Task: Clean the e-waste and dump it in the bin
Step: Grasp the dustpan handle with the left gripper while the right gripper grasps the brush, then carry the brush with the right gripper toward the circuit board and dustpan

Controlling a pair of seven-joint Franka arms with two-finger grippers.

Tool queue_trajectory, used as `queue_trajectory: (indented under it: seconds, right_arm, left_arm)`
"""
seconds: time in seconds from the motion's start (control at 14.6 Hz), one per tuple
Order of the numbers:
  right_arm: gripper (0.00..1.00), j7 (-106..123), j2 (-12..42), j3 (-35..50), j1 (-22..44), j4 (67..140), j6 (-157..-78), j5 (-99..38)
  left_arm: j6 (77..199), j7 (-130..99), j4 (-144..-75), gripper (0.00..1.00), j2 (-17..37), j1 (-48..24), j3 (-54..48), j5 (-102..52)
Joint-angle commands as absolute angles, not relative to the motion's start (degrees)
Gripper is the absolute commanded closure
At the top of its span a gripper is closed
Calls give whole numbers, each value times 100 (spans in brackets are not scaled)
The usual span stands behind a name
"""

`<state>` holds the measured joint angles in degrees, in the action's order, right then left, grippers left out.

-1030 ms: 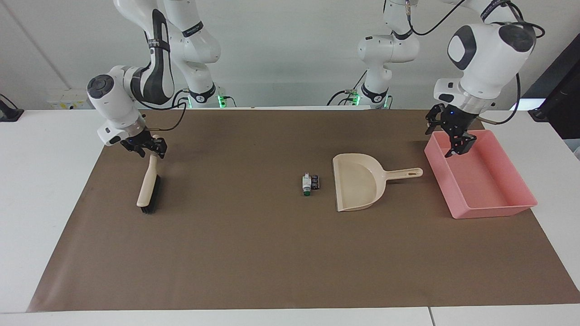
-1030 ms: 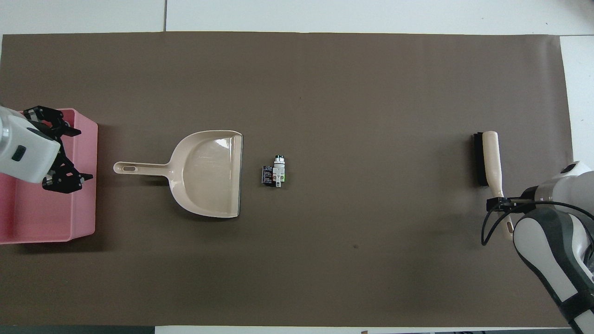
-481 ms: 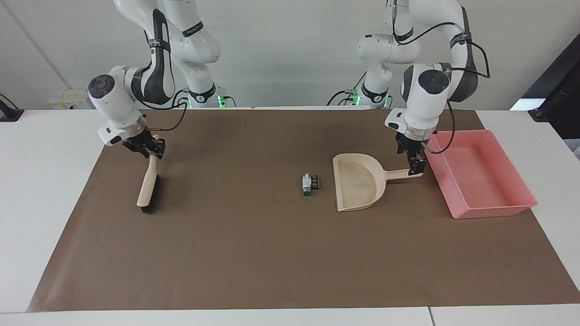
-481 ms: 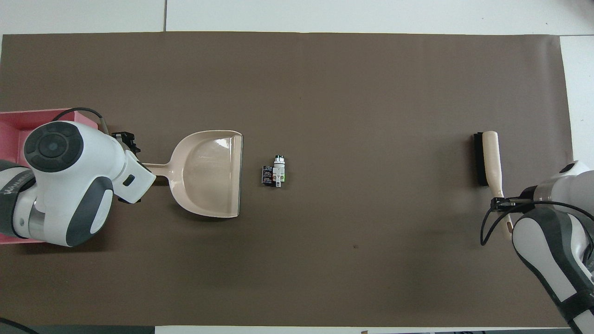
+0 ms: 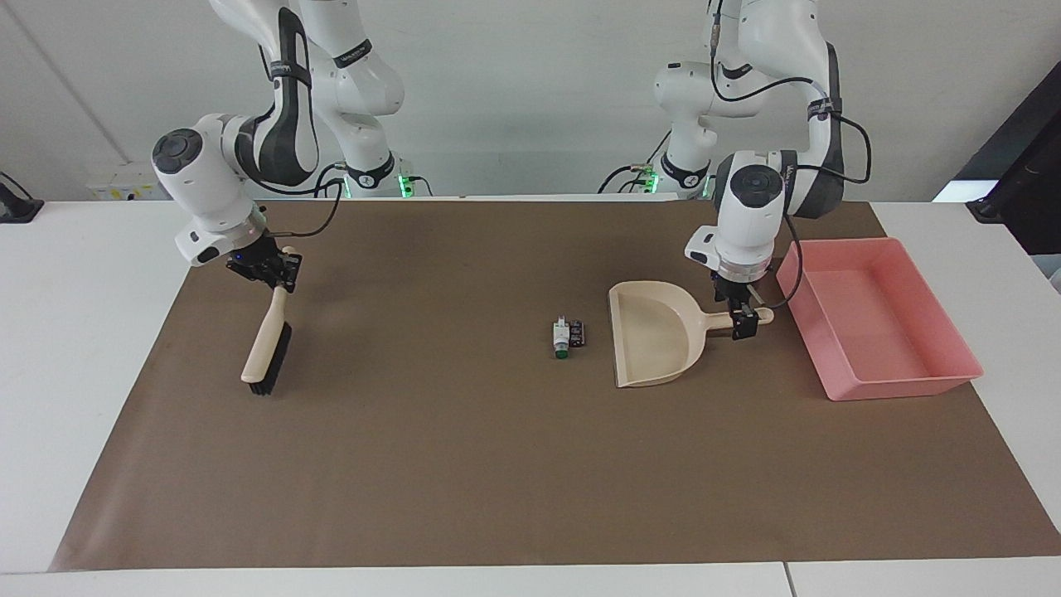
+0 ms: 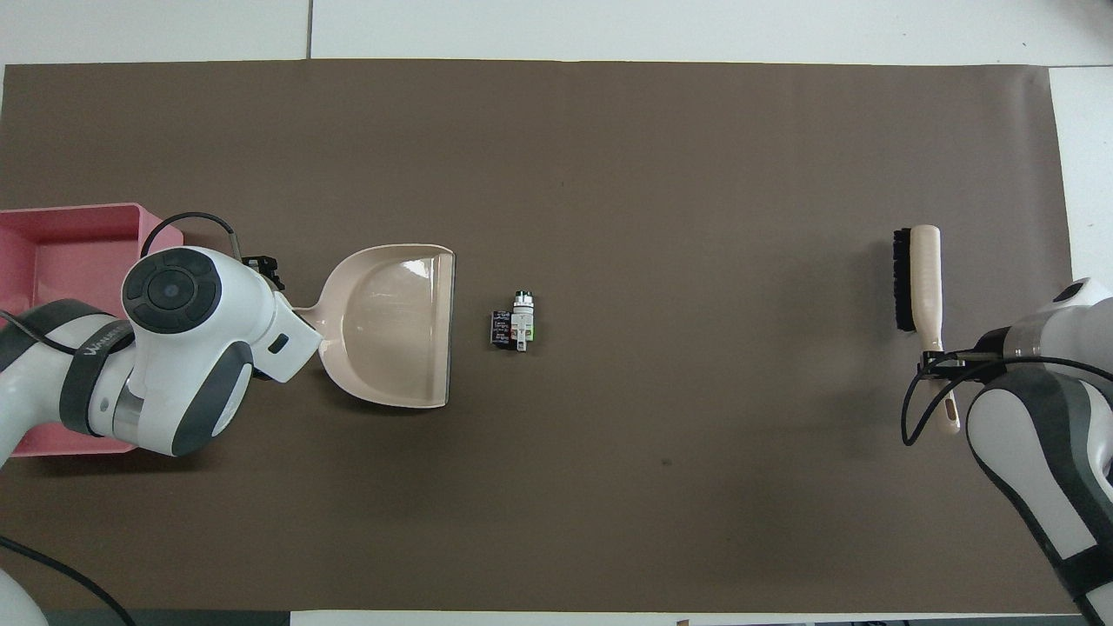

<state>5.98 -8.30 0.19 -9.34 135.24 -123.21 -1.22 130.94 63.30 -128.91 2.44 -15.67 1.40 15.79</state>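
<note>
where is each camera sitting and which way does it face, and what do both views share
Facing view: high across the table, looking back at the robots; both whole arms show, the right gripper on the brush handle, the left gripper at the dustpan handle.
Overhead view: high above the robots' end, looking forward and steeply down; only wrists and forearms show, rising from the bottom corners.
Shared: dustpan, brush, e-waste and pink bin on the brown mat, mirrored half a turn.

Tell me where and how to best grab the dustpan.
Grip the dustpan by its thin handle, coming straight down from above, fingers across its width. It lies flat with the handle pointing at the bin, where the left gripper already is.
</note>
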Motion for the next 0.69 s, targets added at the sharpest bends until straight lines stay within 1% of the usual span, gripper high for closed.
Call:
queue_trajectory:
  seconds: [0.0,0.07,0.14,0.27,0.34,0.41,0.48,0.62]
  right_arm:
    - [100,116,-722,62,-363,12773,-11508,-220]
    - [100,79,-677,62,-178,12605,-11261,-220]
    - [100,53,-651,70,50,12508,-11111,-211]
    - [100,-114,-607,70,482,12428,-10917,-115]
    - [100,-106,-528,70,614,12428,-10907,-1]
    - [100,-114,-449,70,928,12367,-10899,131]
    - [100,-123,-335,70,1097,12183,-10820,167]
    - [100,-280,-10,70,1291,11709,-10635,167]
  left_arm:
    - [13210,6170,-12990,6,193,-1635,202,1714]
    - [13193,6161,-12982,9,193,-1652,202,1714]
    - [13158,6135,-12981,18,193,-1661,202,1714]
    - [13026,6126,-12973,44,193,-1661,202,1714]
    - [13025,6178,-12955,62,193,-1661,202,1714]
    - [13060,6205,-12929,74,202,-1661,202,1723]
    - [13078,6249,-12911,84,202,-1652,193,1740]
    - [13035,6432,-12710,92,272,-1652,202,1740]
